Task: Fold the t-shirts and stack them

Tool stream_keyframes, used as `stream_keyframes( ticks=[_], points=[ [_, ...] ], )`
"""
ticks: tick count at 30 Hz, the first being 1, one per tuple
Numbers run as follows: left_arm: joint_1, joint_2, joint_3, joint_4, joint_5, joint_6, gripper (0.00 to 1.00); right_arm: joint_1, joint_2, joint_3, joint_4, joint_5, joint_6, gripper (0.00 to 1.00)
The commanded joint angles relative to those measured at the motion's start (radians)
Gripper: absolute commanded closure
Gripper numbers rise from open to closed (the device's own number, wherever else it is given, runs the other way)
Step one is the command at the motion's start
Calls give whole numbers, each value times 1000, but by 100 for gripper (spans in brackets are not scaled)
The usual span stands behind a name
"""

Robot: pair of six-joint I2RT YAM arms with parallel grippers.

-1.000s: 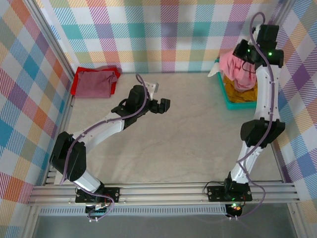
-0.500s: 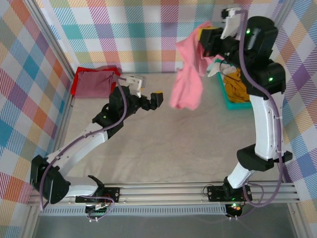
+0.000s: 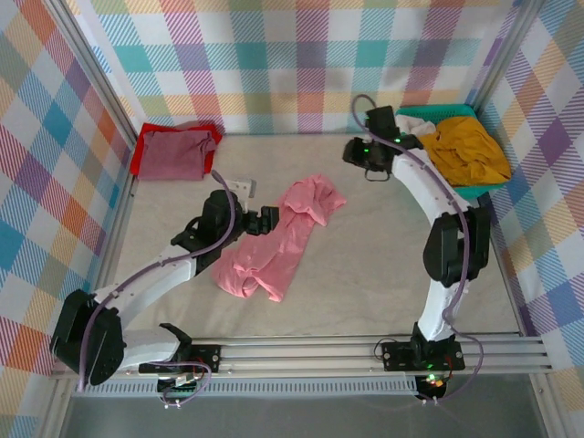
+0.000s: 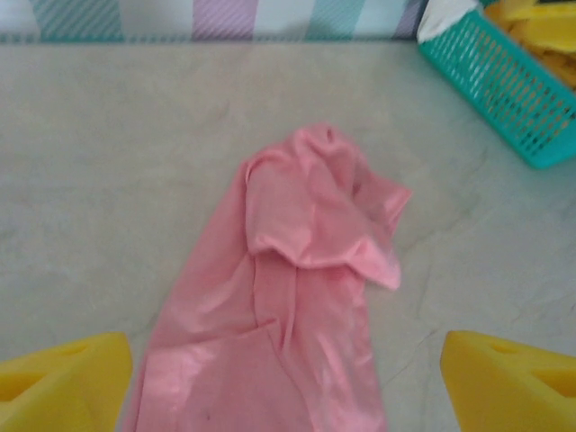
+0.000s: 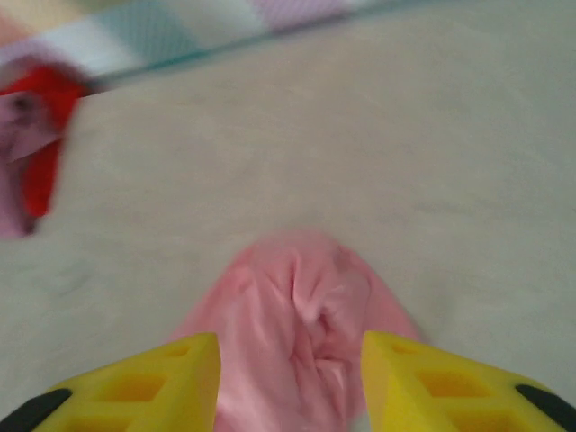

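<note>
Left end effector (image 3: 262, 219) and right end effector (image 3: 363, 153) both gape empty, so we'd pinch the limp, light salmon-pink t-shirt (image 3: 278, 242), crumpled mid-worktop (image 3: 374, 255) beside the left one, at its shoulder seams.

The left arm reaches low from its base toward the middle of the counter, forearm nearly level; the left hand (image 3: 263, 219) points rightward, its yellow fingers (image 4: 63, 382) spread wide apart; the right arm rises from its base, bends at the elbow and curves toward the far side; the right hand (image 3: 363, 153) points left and downward, its fingers (image 5: 135, 387) parted.
</note>
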Motion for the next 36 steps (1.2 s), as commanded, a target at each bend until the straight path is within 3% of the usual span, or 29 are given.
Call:
stream_keyframes(
  ticks=[1,6,13,20,26,32,33,36],
  points=[
    [0,45,24,-83,53,10,11,-4,-120,-79,72,-8,8,49],
    [-25,48,-16,-243,14,-49,12,46,-89,-130,63,-185,-74,46],
    [-39,-138,-174,-375,4,-247,11,221,14,-123,76,-205,-251,36],
    [-61,-287,-335,-337,5,-363,16,315,221,131,-43,-102,-410,35],
    [-63,-190,-334,-154,52,-354,19,326,456,415,-213,-4,-417,33],
    [-63,-96,-312,-84,20,-351,55,352,596,584,-334,63,-430,34],
    [-63,-94,-311,-84,7,-350,59,355,609,596,-346,65,-431,39],
    [-61,-98,-298,-119,-41,-347,79,361,627,621,-364,79,-420,69]
  ],
)
